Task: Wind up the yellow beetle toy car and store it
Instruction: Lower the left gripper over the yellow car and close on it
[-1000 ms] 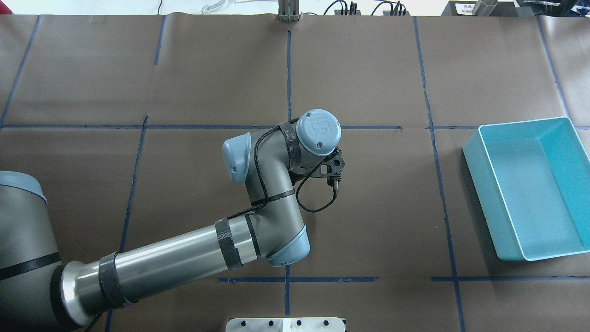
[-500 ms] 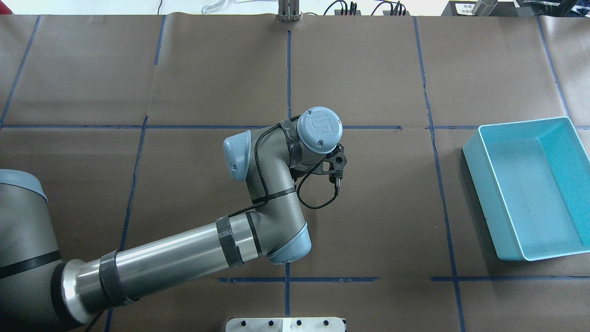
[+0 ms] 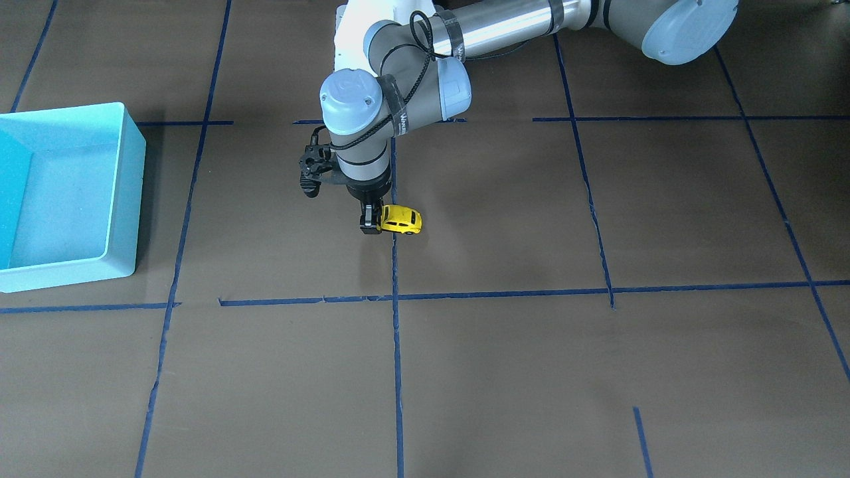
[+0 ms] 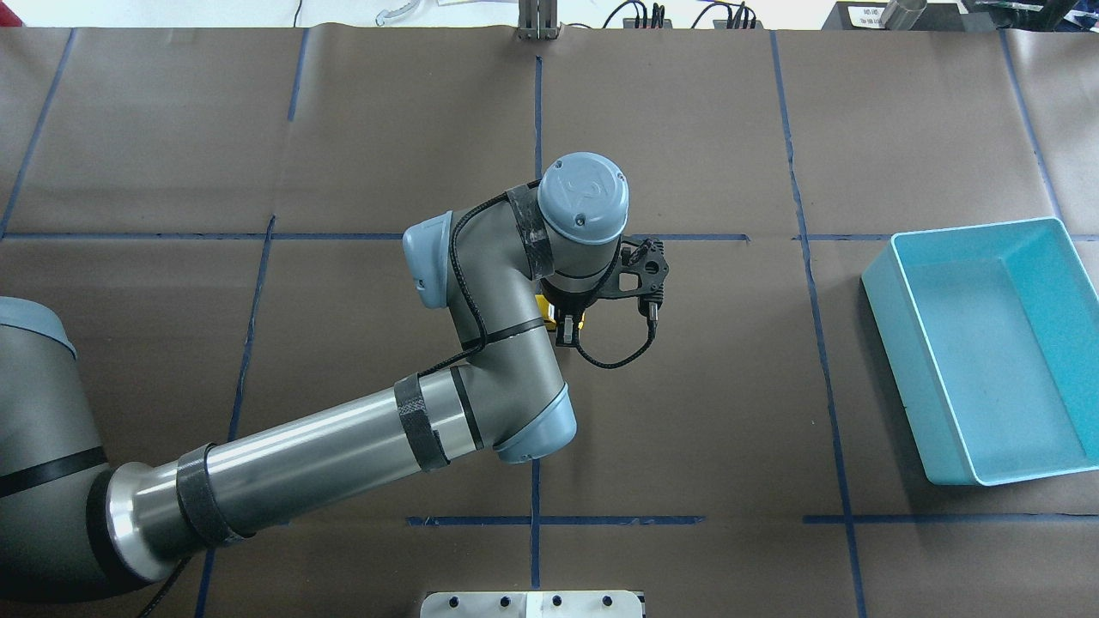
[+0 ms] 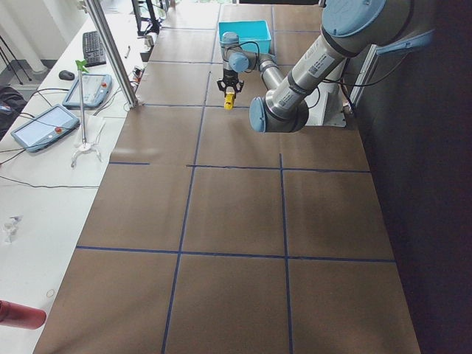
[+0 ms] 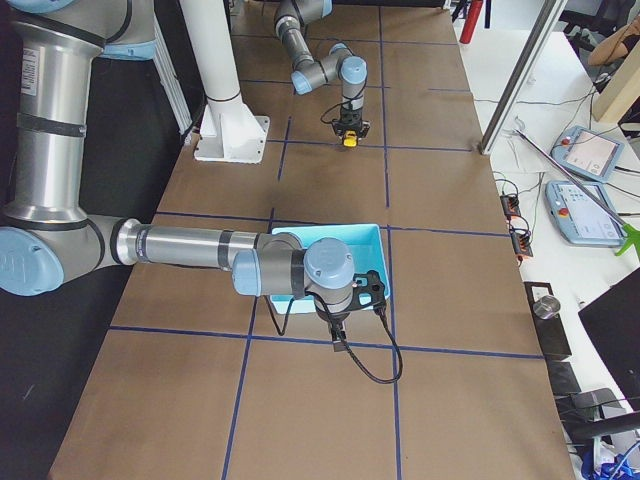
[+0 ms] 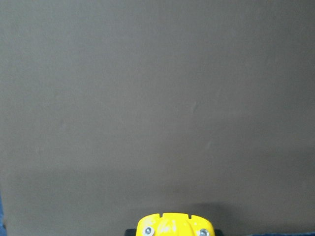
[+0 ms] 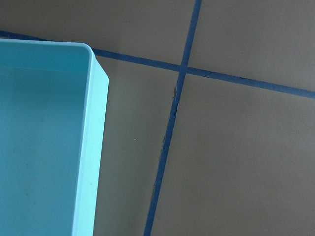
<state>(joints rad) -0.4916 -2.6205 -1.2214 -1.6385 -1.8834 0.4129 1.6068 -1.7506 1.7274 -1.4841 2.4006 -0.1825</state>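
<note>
While gripped endwise, the yellow beetle toy car [image 3: 402,220] extends leftward.

A worktop [image 3: 597,372] covered in brown paper and gridded with blue tape lines [image 3: 505,292] stands beside a white side table [image 5: 44,199] carrying two control tablets [image 5: 44,125], a keyboard [image 5: 94,48] and loose cables.
</note>
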